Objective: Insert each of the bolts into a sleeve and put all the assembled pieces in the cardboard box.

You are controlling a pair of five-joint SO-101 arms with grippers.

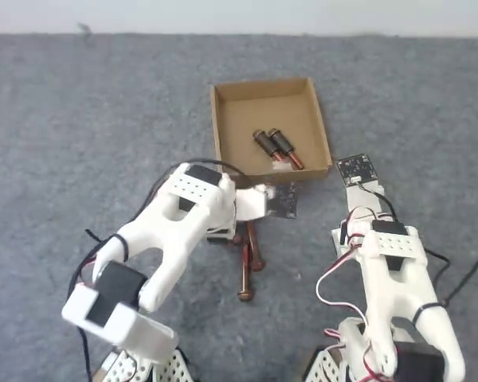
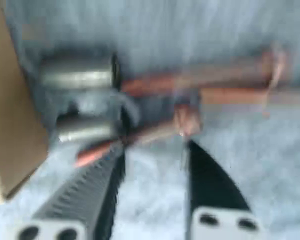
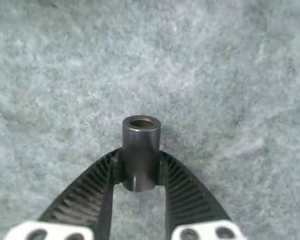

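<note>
My right gripper (image 3: pixel 140 172) is shut on a dark sleeve (image 3: pixel 140 150), held upright just above the grey carpet; in the high view it (image 1: pixel 357 181) hangs right of the cardboard box (image 1: pixel 217 127). My left gripper (image 2: pixel 155 150) is open and low over copper bolts (image 2: pixel 200 80) and two grey sleeves (image 2: pixel 77 72). Whether those bolts sit inside the sleeves I cannot tell. From above, the left gripper (image 1: pixel 251 208) is just in front of the box, with bolts (image 1: pixel 247 263) on the carpet below it. Two assembled pieces (image 1: pixel 275 146) lie inside the box.
The box wall (image 2: pixel 10 115) stands close beside the sleeves in the left wrist view. Open grey carpet (image 1: pixel 80 119) stretches to the left of the box and between the two arms. A pale wall edge runs along the back.
</note>
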